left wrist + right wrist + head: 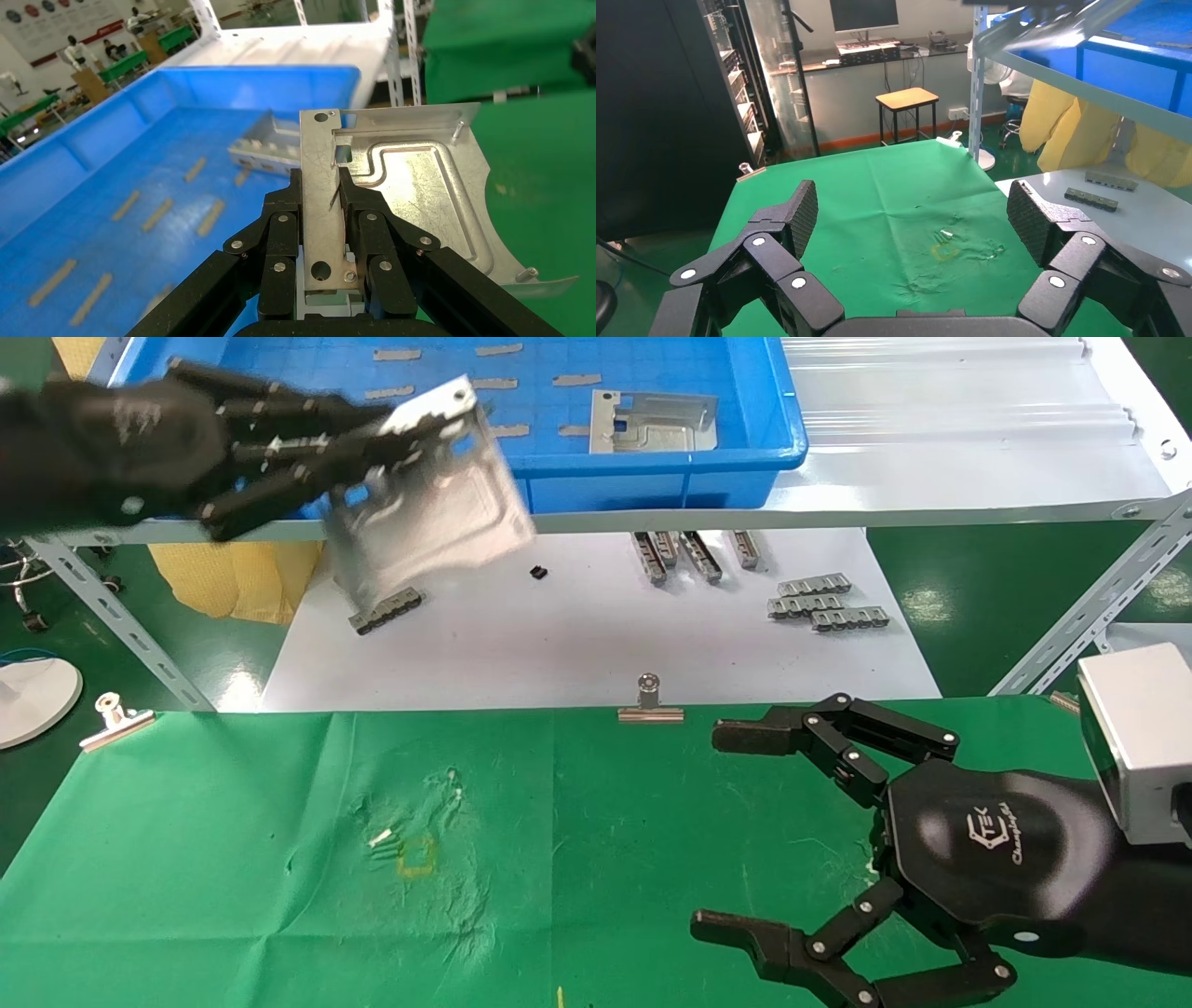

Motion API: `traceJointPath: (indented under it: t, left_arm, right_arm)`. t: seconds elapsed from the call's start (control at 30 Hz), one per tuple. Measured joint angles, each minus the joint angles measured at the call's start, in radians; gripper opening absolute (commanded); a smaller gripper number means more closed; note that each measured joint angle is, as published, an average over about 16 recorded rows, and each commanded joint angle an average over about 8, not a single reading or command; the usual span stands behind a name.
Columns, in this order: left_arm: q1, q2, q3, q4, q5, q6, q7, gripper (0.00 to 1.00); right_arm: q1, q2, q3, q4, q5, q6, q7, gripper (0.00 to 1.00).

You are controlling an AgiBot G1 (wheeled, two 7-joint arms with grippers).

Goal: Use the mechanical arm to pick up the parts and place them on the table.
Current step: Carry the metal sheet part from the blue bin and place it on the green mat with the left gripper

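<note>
My left gripper (391,444) is shut on the edge tab of a silver stamped plate (438,514) and holds it in the air, tilted, in front of the blue bin's near wall. In the left wrist view the fingers (281,232) pinch the plate's holed strip (322,196) from both sides. A second plate (652,421) lies flat inside the bin; it also shows in the left wrist view (263,147). My right gripper (717,831) is open and empty, low over the right side of the green-cloth table (233,859), which also shows in the right wrist view (891,210).
The blue bin (745,458) stands on a grey shelf at the back. Below it a white sheet (577,635) carries several small grey slotted bars (824,603). Binder clips (650,702) hold the cloth's far edge. A slanted metal strut (121,617) stands at the left.
</note>
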Motion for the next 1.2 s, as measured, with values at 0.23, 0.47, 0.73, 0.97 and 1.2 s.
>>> traceJointPath:
  t: [0.23, 0.47, 0.73, 0.97, 1.2]
  left_arm:
    - [0.178, -0.133, 0.082, -0.237, -0.123, 0.005, 0.068, 0.00]
    - [0.325, -0.176, 0.176, -0.342, -0.141, -0.050, 0.248, 0.00]
    - [0.377, -0.110, 0.235, -0.262, -0.055, -0.126, 0.468, 0.00]
    - [0.354, -0.057, 0.264, -0.162, -0.002, -0.131, 0.523, 0.00]
    - [0.316, -0.018, 0.292, -0.071, 0.042, -0.101, 0.546, 0.45]
  right_arm:
    - [0.000, 0.000, 0.000, 0.000, 0.000, 0.000, 0.000, 1.00]
    - [0.000, 0.000, 0.000, 0.000, 0.000, 0.000, 0.000, 1.00]
    - [0.000, 0.000, 0.000, 0.000, 0.000, 0.000, 0.000, 1.00]
    - [0.000, 0.000, 0.000, 0.000, 0.000, 0.000, 0.000, 1.00]
    - [0.000, 0.000, 0.000, 0.000, 0.000, 0.000, 0.000, 1.00]
